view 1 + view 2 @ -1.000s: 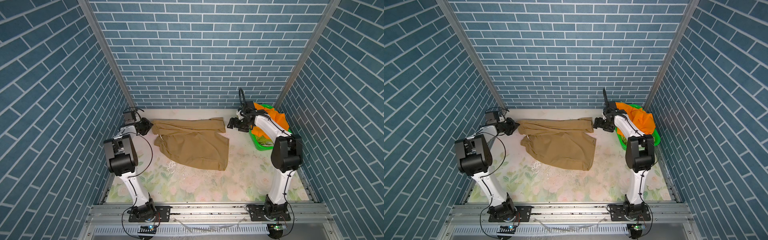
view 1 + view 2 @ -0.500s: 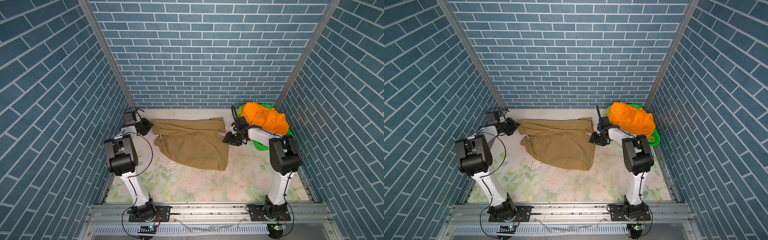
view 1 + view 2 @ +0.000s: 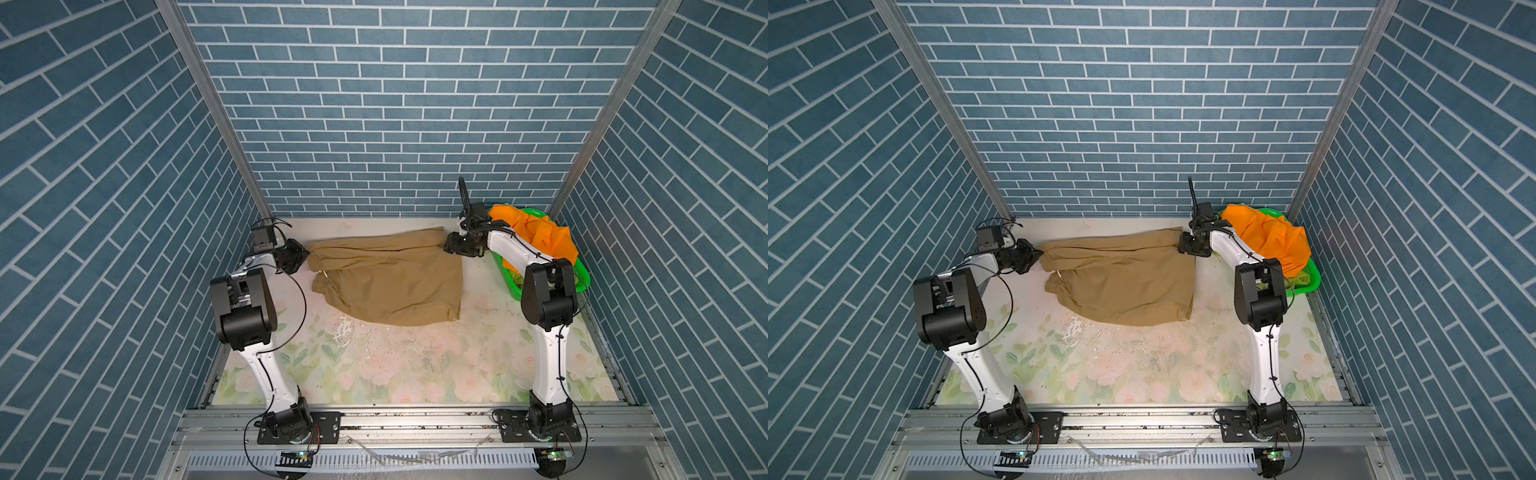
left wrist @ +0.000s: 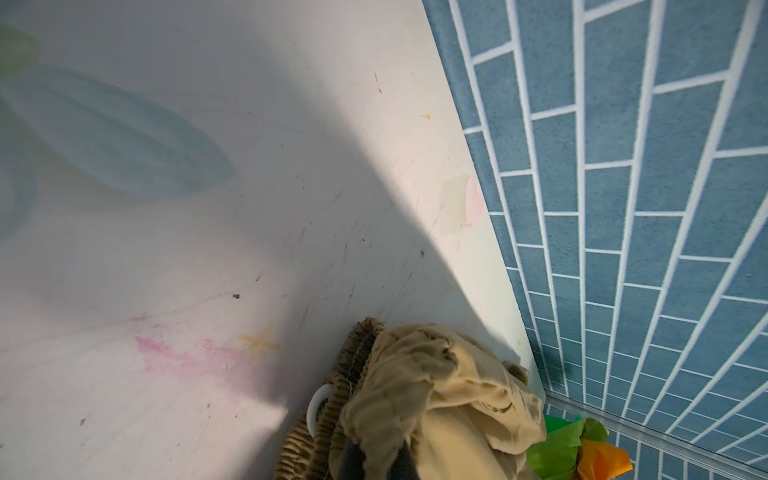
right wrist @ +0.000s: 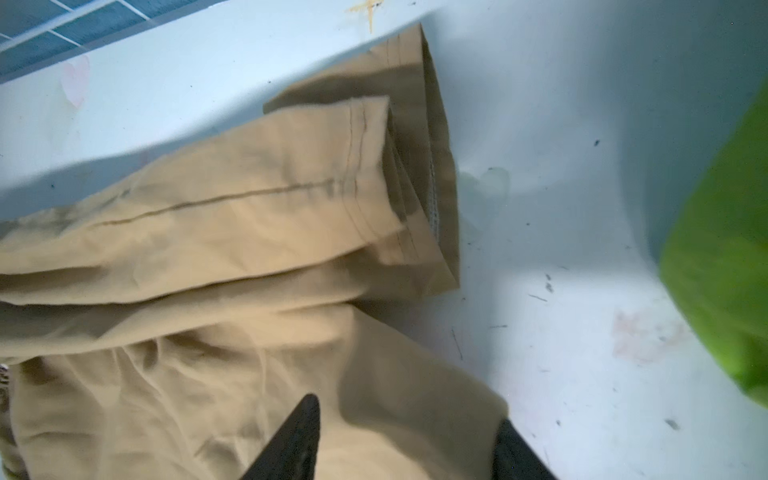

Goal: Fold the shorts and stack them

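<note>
Bunched tan shorts (image 4: 436, 395) bury my left gripper (image 4: 376, 459) at the frame edge. My right arm (image 3: 515, 257) and the orange shorts (image 3: 540, 237) hide most of the basket (image 3: 582, 276); the green mass (image 5: 723, 270) in my right wrist view is blurred.

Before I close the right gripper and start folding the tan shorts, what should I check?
1. Waistband grip: ok, the left gripper is shut on the tan shorts.
2. Jaws ready at the leg-hem end: ok, the right gripper is open over the cloth.
3. Its fingertips touching the cloth: cannot tell.
4. Shorts lying flat: not ok, the far leg is creased and doubled.
5. Other garment out of the way: ok, the orange shorts sit in the green basket.
</note>
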